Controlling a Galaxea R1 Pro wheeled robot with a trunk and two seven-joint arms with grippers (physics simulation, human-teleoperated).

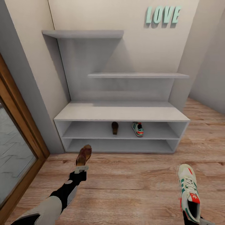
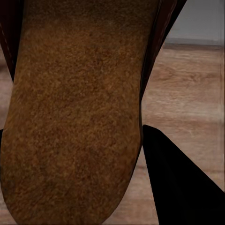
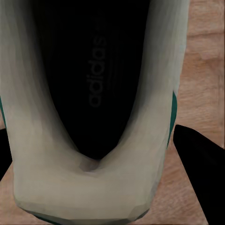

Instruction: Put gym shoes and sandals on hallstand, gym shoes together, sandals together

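Gym shoe (image 3: 84,183) seen close up from the heel end: white upper, dark interior, "adidas" on the insole, green trim at the side. One dark finger (image 3: 199,164) of right hand on each side of it. Wood-plank corridor floor (image 3: 206,70) behind.

I read two texts from here: the pale green raised letters "LOVE" (image 1: 163,15) on the wall (image 1: 137,47) above the hallstand, and the faint brand name "adidas" (image 3: 97,72) printed on the dark insole inside the gym shoe (image 3: 84,187) at my right wrist camera.
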